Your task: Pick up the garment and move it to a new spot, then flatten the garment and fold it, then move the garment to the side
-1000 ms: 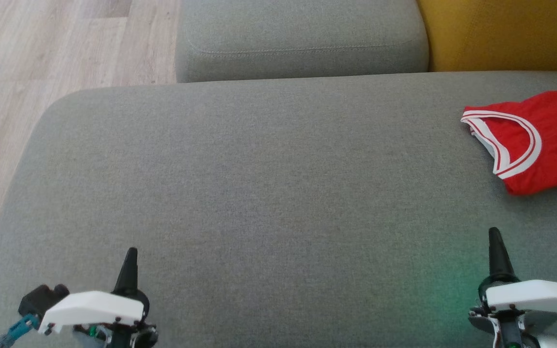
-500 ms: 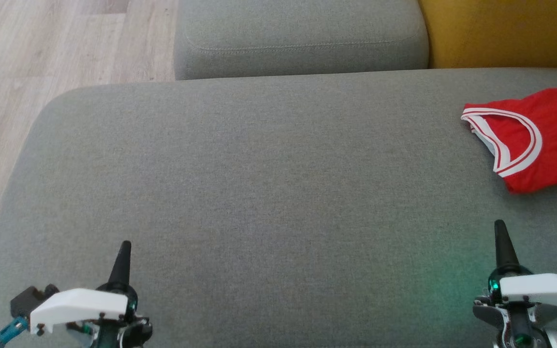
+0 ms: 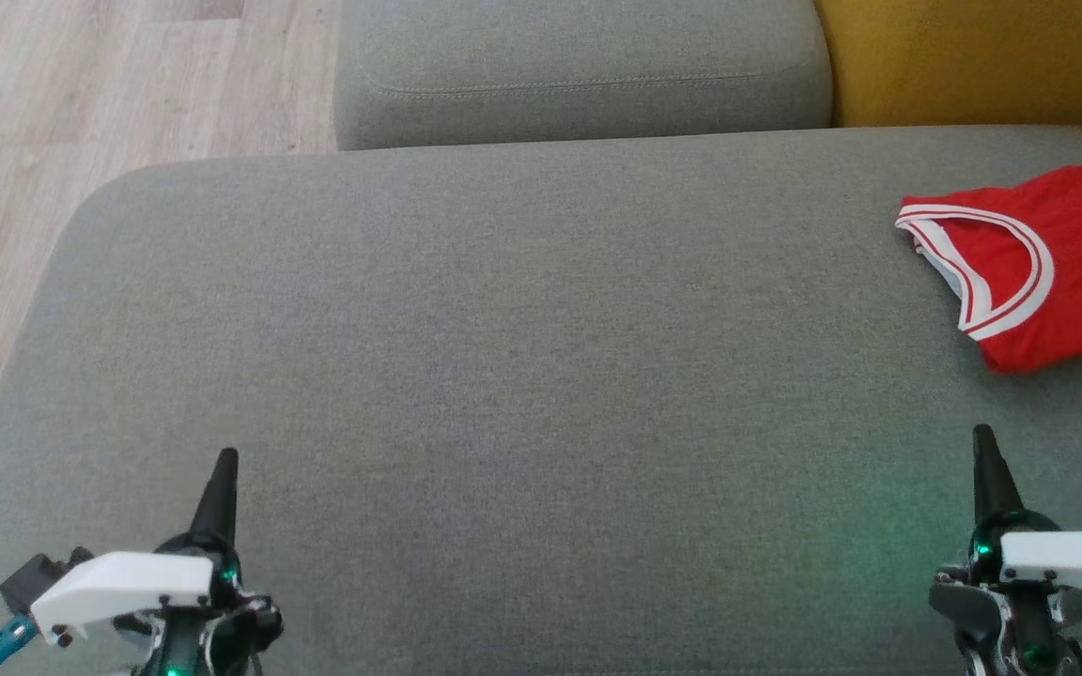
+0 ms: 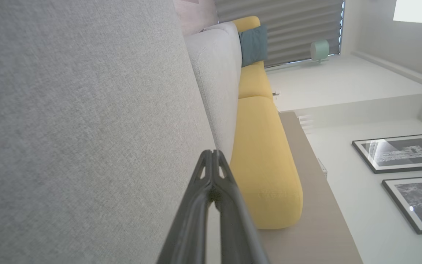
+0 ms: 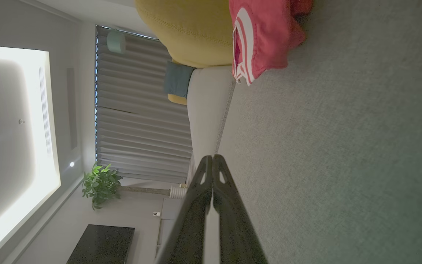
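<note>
The red garment [image 3: 1043,282] lies ahead of the right end effector [image 3: 981,437], far from the left end effector [image 3: 225,460]. Both are closed, holding nothing.

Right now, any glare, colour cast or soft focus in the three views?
Head view: even light, sharp, a green glow on the grey cushion beside the right pincer. Left wrist view: bright and washed out, left pincer soft up close. Right wrist view: dim, ceiling panel blown out, red jersey looks pinkish.
</note>
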